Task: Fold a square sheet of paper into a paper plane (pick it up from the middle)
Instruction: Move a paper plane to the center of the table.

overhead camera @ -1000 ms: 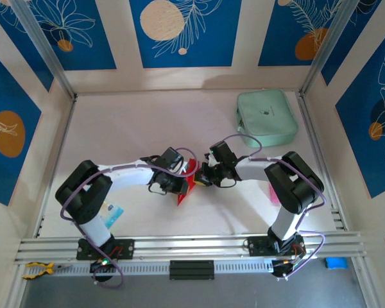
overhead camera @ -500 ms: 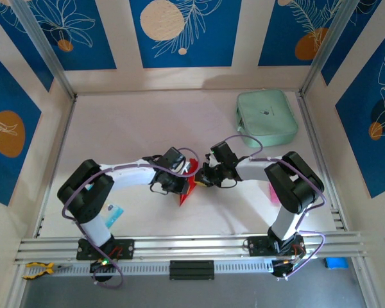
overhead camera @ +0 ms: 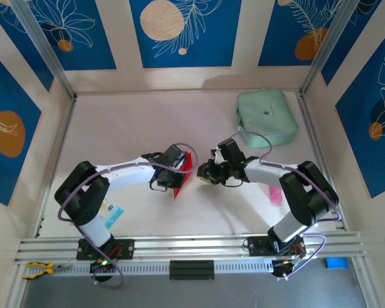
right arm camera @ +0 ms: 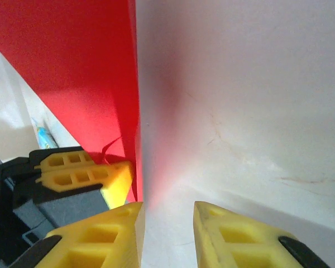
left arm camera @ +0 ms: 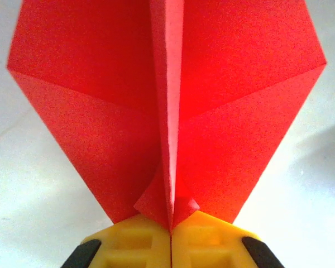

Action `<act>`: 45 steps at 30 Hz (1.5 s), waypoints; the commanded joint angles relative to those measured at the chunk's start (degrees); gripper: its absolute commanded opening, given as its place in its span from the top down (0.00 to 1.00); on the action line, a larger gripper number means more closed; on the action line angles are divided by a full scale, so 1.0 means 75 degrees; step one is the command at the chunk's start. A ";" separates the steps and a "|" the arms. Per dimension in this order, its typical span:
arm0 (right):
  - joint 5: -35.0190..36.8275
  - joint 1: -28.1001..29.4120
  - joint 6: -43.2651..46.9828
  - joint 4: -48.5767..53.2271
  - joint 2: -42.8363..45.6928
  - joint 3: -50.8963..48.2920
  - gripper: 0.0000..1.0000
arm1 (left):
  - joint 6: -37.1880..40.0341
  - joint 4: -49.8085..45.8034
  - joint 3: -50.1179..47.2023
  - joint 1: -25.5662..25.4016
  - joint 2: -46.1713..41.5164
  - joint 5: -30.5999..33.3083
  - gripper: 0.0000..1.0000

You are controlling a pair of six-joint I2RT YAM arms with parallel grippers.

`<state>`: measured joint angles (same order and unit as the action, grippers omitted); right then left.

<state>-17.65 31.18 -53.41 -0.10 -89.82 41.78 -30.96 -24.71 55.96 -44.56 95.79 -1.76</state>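
R claw (right arm camera: 167,216) backed off, apart; L claw (left arm camera: 170,233) clamps paper plane (left arm camera: 212,106), ridge running outward.

Place: robot lab test cell.
Walls: blue leaf-print panels (overhead camera: 179,32) on 3 sides, backdrop-style.
Frame: alu. posts (overhead camera: 49,58) + rail (overhead camera: 192,246) along tabletop (overhead camera: 128,122) near edge.
Rig: left arm (overhead camera: 125,173) + right arm (overhead camera: 269,172) bolted there, exposed cabling (overhead camera: 251,136).

The plane (left arm camera: 100,84) in my left fingers (left arm camera: 139,243) is matt red paper, finely grainy; the fingers are matt yellow plastic; the table (right arm camera: 240,84) is smooth, faintly glossy
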 commanded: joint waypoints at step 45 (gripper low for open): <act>0.0009 -0.0480 0.0046 0.0247 0.0871 -0.0842 0.69 | -0.0924 -0.0985 0.0701 -0.0190 0.1088 0.0659 0.78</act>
<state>-16.95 27.99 -53.45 0.91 -84.79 36.10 -36.42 -30.52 60.84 -45.36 101.78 2.68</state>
